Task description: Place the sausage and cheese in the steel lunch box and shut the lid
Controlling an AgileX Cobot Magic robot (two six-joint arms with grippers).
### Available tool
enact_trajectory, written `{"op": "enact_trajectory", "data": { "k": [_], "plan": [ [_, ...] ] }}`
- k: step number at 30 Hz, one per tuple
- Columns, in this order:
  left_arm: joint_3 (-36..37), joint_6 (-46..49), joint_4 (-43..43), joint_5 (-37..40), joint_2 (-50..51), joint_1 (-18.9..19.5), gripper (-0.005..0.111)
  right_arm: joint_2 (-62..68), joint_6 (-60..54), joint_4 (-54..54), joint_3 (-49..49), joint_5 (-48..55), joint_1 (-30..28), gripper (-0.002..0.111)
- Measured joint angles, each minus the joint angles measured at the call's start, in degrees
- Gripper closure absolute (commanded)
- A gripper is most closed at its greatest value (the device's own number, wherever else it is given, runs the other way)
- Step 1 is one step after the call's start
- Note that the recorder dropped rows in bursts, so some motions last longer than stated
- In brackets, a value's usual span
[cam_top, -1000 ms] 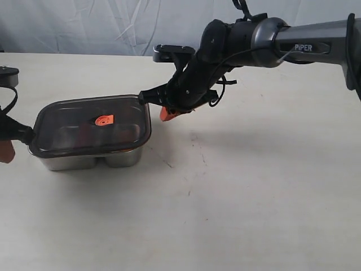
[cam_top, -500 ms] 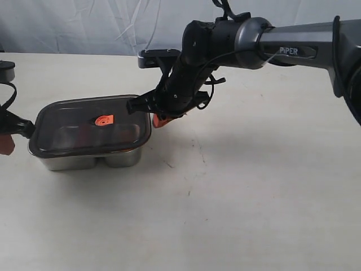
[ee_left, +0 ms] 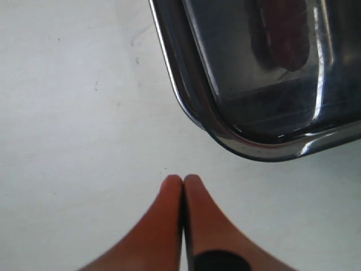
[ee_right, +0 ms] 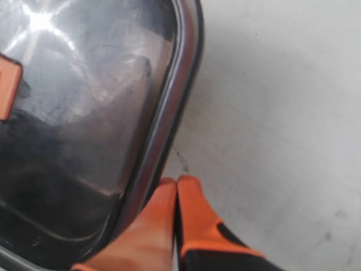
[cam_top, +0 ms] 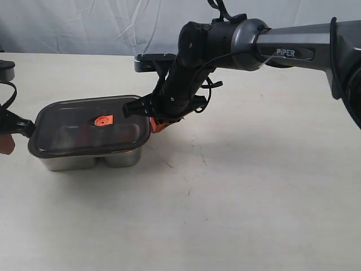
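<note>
Lid [cam_top: 90,121] seated on the steel lunch box [cam_top: 90,160], both arms empty-handed
The box stands on the left of the pale table [cam_top: 254,197]. The right gripper [ee_right: 176,182], jaws pressed together, sits at the lid's right end, tips right beside its rim. The left gripper [ee_left: 183,180], jaws together too, is just off the box's left end. The sausage [ee_left: 285,39] shows dimly through the lid; the cheese cannot be made out

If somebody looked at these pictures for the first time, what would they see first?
Probably the big dark robot arm stretched in from the right, its shut orange claw down by the edge of the smoky lid. Then the shiny steel lunch box on the left of the table, its lid on with a bright orange valve in the middle.
</note>
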Motion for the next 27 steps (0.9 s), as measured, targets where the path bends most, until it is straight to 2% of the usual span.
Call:
{"op": "enact_trajectory", "data": {
  "k": [6,13,27],
  "plan": [
    [0.00,-0.40,0.92,-0.07,0.00,0.00,0.107,0.00,0.00,-0.06,0.00,0.86,0.41,0.109],
    [0.00,-2.01,2.75,-0.07,0.00,1.11,0.107,0.00,3.96,-5.39,-0.33,2.13,0.68,0.109],
    [0.00,-2.93,4.01,-0.45,-0.97,1.60,0.107,0.00,4.73,-5.79,-4.82,5.03,1.78,0.109]
  ]
}}
